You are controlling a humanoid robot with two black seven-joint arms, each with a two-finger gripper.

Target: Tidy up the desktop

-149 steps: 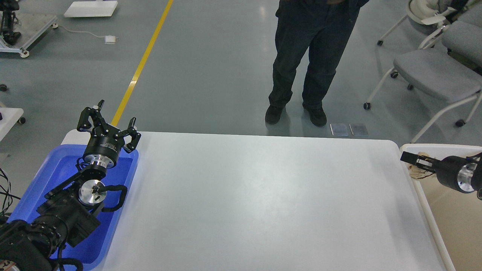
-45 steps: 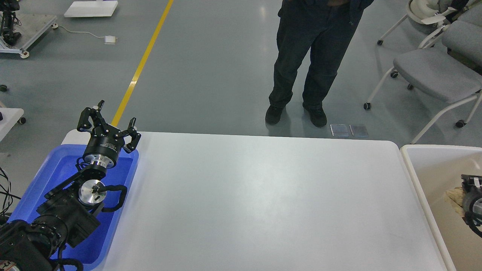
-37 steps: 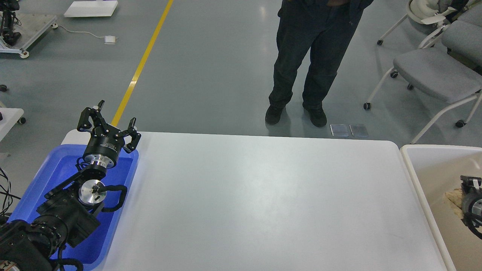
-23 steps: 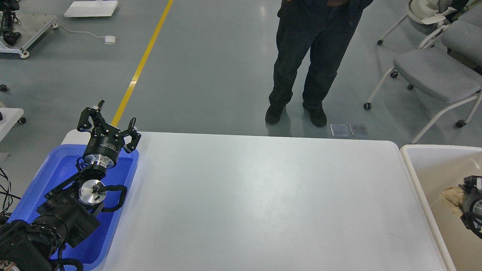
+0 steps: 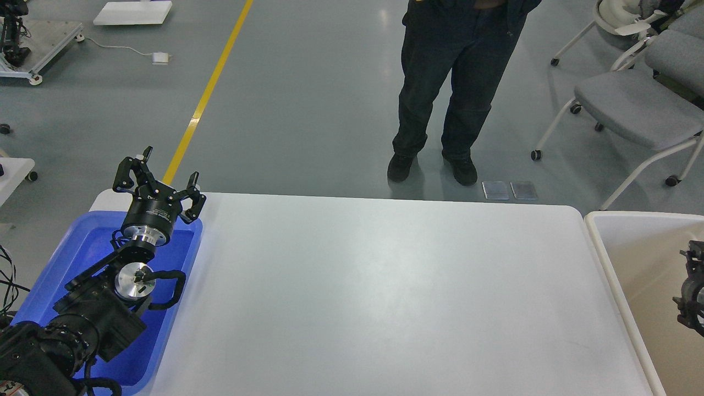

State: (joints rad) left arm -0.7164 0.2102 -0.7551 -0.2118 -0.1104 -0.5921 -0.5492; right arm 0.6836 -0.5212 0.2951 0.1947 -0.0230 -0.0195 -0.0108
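The left gripper (image 5: 159,179) stands raised over the far end of the blue plastic tray (image 5: 77,258), its two fingers spread wide apart with nothing between them. To its right, just beside the tray, spreads the white desktop (image 5: 379,297), wide and plain, with rounded corners. At the desktop's far right edge sits the cream-white bin (image 5: 610,242), and over it the right gripper (image 5: 694,286) shows only as a dark part at the picture's edge; whether its fingers are spread or pressed together cannot be told. Beyond the desktop, a person in dark trousers (image 5: 445,88) stands on the grey floor (image 5: 308,99), near grey chairs (image 5: 638,104).
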